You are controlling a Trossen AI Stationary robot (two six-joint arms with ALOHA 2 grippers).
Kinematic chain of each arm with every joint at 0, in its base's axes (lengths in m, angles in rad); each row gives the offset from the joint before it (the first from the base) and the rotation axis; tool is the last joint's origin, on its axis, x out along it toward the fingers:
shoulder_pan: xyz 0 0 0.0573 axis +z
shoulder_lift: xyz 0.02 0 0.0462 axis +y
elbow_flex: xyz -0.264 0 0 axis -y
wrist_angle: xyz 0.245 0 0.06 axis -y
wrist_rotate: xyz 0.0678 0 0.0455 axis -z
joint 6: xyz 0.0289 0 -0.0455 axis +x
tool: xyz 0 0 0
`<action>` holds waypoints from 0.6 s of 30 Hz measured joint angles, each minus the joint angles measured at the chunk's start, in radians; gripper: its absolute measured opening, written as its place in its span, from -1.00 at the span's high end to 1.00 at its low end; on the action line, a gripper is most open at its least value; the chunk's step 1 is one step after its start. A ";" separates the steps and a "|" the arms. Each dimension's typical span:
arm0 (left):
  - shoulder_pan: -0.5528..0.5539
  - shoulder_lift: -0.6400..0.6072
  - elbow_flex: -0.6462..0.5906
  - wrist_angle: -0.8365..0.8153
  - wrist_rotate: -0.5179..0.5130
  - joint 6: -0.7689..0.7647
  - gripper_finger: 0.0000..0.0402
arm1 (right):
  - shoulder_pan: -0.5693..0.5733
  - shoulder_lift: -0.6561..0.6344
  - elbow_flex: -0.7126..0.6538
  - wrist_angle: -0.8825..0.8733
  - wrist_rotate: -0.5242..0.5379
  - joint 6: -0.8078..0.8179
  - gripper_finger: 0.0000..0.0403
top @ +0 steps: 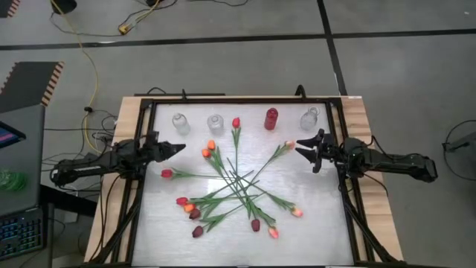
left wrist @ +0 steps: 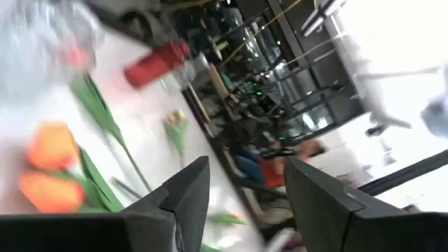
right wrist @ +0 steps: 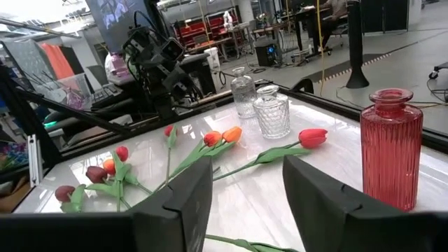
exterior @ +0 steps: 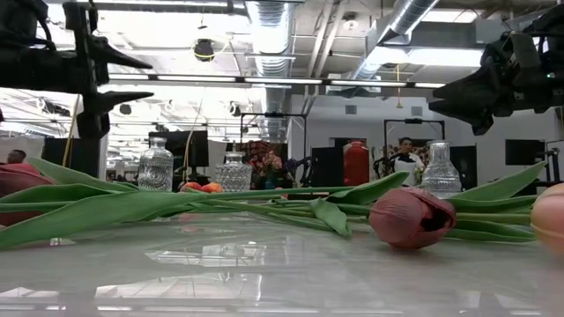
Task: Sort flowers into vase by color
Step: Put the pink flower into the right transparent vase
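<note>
- The flowers (top: 236, 186) lie criss-crossed in a loose pile mid-desk, heads fanned outward, none in a vase.
- A red vase (top: 271, 118) and three clear glass vases (top: 215, 123) line the far edge of the desk (top: 320, 216) — a glossy white top in a black frame.
- Left claw (top: 178, 149) and right claw (top: 300, 151) hover at either side, each partly open, holding nothing.
- Beyond: grey floor, a yellow cable (top: 89, 59), and, in the low view, ceiling ducts (exterior: 273, 35).

Left gripper (left wrist: 241, 189) jaws apart, empty; orange tulips (left wrist: 49, 168), red vase (left wrist: 157, 63) beyond.
</note>
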 joint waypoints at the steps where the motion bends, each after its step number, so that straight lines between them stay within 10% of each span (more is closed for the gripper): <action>1: 0.000 0.002 0.000 0.000 0.012 -0.050 0.15 | 0.000 0.000 0.000 0.000 0.000 0.000 -0.02; 18: 0.000 0.376 0.106 0.213 0.091 0.017 0.27 | 0.000 0.000 0.000 -0.004 0.000 -0.002 -0.03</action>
